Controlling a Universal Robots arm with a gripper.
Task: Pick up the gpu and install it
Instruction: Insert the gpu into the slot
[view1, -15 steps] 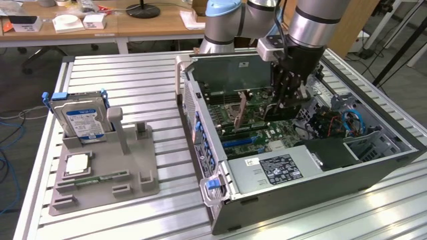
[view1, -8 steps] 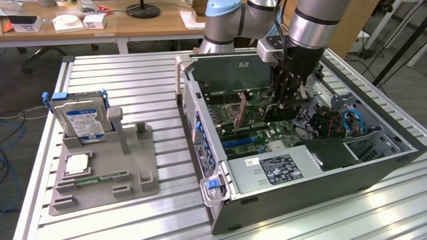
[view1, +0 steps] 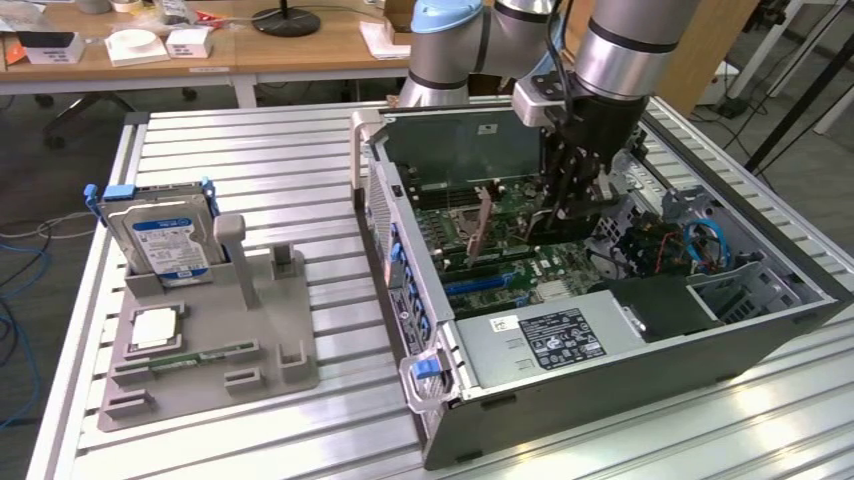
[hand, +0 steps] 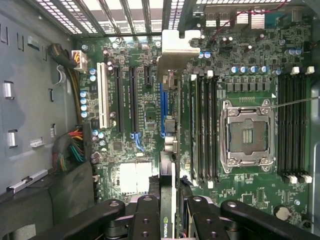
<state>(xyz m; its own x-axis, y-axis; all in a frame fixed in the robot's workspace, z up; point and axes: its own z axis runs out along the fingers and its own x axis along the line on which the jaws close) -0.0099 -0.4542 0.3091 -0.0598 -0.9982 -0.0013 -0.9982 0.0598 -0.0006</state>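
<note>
My gripper reaches down into the open computer case, over the motherboard. It is shut on the gpu, which hangs on edge above the board. In the wrist view the gpu runs edge-on from between my fingers to its pale metal bracket near the case's vented rear wall. The card lies along the blue expansion slot, just beside the row of memory slots. Whether its edge touches the slot I cannot tell.
A CPU socket and more memory slots sit on the board. A power supply and coloured cables fill the case's ends. On the table, a grey fixture holds a hard drive and a memory stick.
</note>
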